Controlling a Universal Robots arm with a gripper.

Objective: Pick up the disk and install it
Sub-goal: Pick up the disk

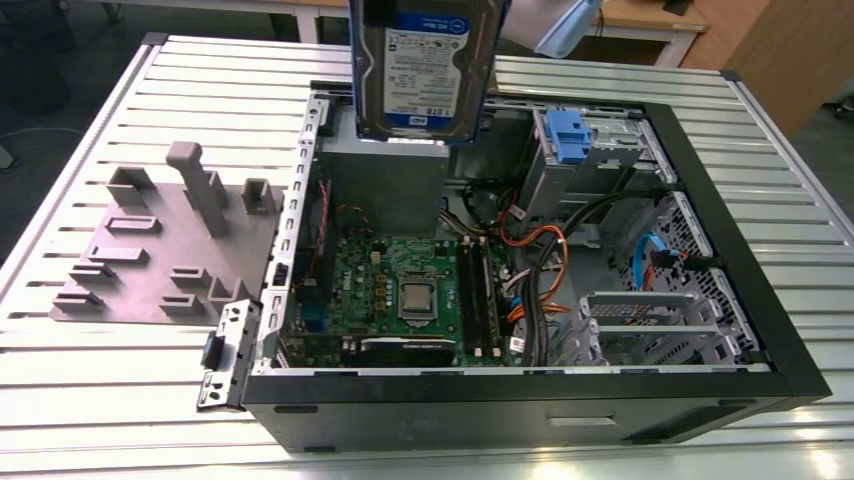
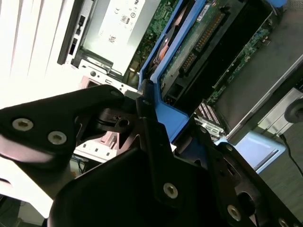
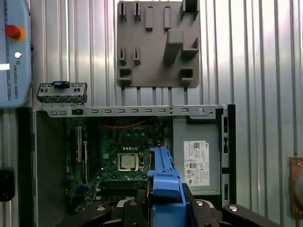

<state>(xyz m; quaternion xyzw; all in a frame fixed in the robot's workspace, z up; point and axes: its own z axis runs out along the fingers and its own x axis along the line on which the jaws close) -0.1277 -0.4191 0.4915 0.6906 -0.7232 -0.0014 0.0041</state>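
The disk [image 1: 424,70], a silver drive with a white-and-blue label, hangs upright in the air above the back of the open computer case [image 1: 707,230], over the grey power supply [image 1: 387,185]. In both wrist views its blue carrier frame [image 3: 163,182] [image 2: 165,111] sits between the black fingers of my gripper [image 3: 163,208] [image 2: 156,137], which is shut on the carrier's handle end. From the first wrist view, the disk hangs over the motherboard [image 3: 123,151] and beside the power supply [image 3: 196,163].
A grey slotted plastic holder [image 1: 160,250] [image 3: 158,42] lies on the slatted metal table at the exterior view's left. Another blue-tabbed drive [image 1: 567,135] sits in its grey cage inside the case. Cables [image 1: 541,270] cross the case's middle. A pendant with a red button [image 3: 14,32] lies beside the case.
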